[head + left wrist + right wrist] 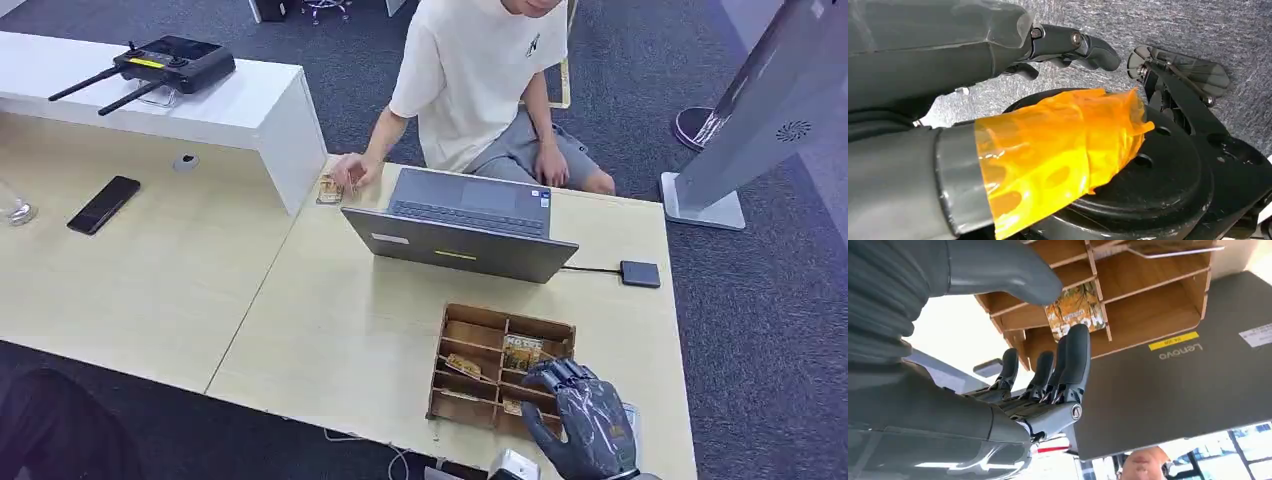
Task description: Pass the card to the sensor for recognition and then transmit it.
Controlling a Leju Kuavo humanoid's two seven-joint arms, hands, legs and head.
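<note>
over the wooden organizer at the worktop's near edge, the right robot hand is hovering released with fingers apart, the card lying just ahead of its fingertips, in a right-hand compartment.

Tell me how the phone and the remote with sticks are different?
The phone is flat and plain and lies on the low wooden desk. The remote is chunkier, has two antennas and a yellow strip, and sits up on the white counter. Both are black.
</note>
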